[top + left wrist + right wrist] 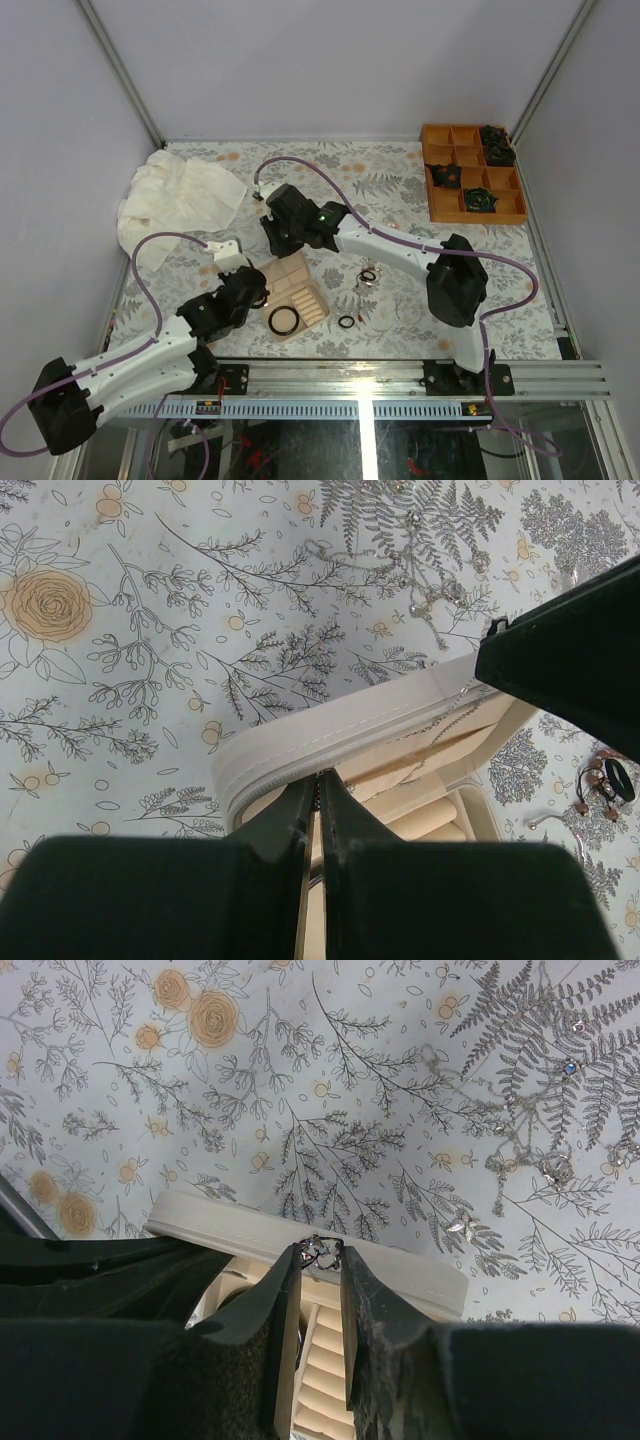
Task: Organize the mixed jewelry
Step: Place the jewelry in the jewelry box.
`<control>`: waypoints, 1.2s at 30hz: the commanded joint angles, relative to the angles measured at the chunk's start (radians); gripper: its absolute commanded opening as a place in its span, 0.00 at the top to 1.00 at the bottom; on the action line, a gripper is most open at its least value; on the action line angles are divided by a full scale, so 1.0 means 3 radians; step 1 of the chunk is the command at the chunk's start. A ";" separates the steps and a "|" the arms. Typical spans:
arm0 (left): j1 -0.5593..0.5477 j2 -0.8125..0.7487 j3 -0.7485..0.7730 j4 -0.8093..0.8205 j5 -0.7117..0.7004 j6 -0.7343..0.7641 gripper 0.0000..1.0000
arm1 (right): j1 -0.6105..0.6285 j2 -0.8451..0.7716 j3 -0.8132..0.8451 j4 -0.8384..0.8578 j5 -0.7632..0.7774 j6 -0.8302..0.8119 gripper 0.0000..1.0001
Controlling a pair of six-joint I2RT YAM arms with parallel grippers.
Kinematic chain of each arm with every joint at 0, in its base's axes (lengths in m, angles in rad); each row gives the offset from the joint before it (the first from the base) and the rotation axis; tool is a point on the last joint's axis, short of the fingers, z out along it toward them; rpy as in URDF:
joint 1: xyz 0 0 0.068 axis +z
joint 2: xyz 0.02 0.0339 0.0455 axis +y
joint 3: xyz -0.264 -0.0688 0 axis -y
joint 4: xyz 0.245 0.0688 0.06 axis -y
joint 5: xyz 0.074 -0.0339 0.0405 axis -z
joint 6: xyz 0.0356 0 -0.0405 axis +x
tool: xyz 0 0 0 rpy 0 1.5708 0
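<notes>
My right gripper (322, 1253) is shut on a small silvery ring (322, 1251) with stones, pinched at the fingertips. It hangs over the far rim of the open beige jewelry box (300, 1235), beyond the ridged ring rolls (325, 1360). My left gripper (322, 777) is shut, its tips against the box's zippered rim (300, 745); a tiny dark bit shows between them. From above, the right gripper (272, 238) is at the box's (300, 285) far side and the left gripper (258, 292) at its left. A black bangle (284, 320) lies in the box's near part.
A small black ring (346, 321) and a cluster of small pieces (368, 277) lie right of the box. A silvery chain (540, 1150) sprawls on the flowered cloth. An orange compartment tray (470, 172) is at the back right, and a crumpled white cloth (180, 195) at the back left.
</notes>
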 commanded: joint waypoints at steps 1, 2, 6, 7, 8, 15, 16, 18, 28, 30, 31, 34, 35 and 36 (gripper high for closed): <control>0.0011 0.0034 0.0009 0.0226 -0.0064 -0.0019 1.00 | -0.0007 -0.0065 0.0057 0.0100 -0.0069 -0.0104 0.84; 0.0013 0.0040 0.0004 0.0235 -0.0065 -0.0023 1.00 | -0.0007 -0.0077 0.0041 0.0118 -0.0083 -0.0107 0.84; 0.0011 0.0099 0.0008 0.0269 -0.0049 -0.0029 1.00 | -0.0001 -0.0104 0.0012 0.0142 -0.0106 -0.0121 0.84; 0.0010 0.0110 0.0010 0.0277 -0.0050 -0.0029 1.00 | 0.0000 -0.0103 0.0004 0.0147 -0.0108 -0.0121 0.84; 0.0011 0.0120 0.0012 0.0283 -0.0049 -0.0029 1.00 | 0.0003 -0.0106 0.0006 0.0150 -0.0115 -0.0125 0.84; 0.0011 0.0175 0.0019 0.0325 -0.0084 -0.0024 1.00 | 0.0013 -0.0113 0.0002 0.0164 -0.0115 -0.0140 0.84; 0.0011 0.0183 0.0026 0.0328 -0.0083 -0.0024 1.00 | 0.0013 -0.0114 0.0004 0.0164 -0.0114 -0.0141 0.84; 0.0015 0.0191 0.0037 0.0327 -0.0080 -0.0019 1.00 | 0.0013 -0.0125 0.0013 0.0152 -0.0104 -0.0147 0.84; 0.0010 -0.0173 0.0221 0.0100 -0.0037 0.0058 1.00 | 0.0016 -0.0349 0.0082 0.0055 -0.0091 -0.0167 0.84; 0.0011 -0.0214 0.0279 0.0056 -0.0027 0.0079 1.00 | 0.0013 -0.0386 0.0122 0.0030 -0.0107 -0.0162 0.84; 0.0013 -0.0232 0.0307 0.0036 -0.0022 0.0089 1.00 | 0.0013 -0.0396 0.0143 0.0009 -0.0113 -0.0162 0.83; 0.0013 -0.0280 0.0404 -0.0031 -0.0018 0.0129 1.00 | 0.0014 -0.0434 0.0220 -0.0045 -0.0104 -0.0171 0.83; 0.0011 -0.0297 0.0428 -0.0050 -0.0026 0.0148 1.00 | 0.0013 -0.0446 0.0248 -0.0068 -0.0088 -0.0180 0.83; 0.0013 -0.0310 0.0454 -0.0067 -0.0032 0.0162 1.00 | 0.0013 -0.0452 0.0281 -0.0096 -0.0074 -0.0191 0.83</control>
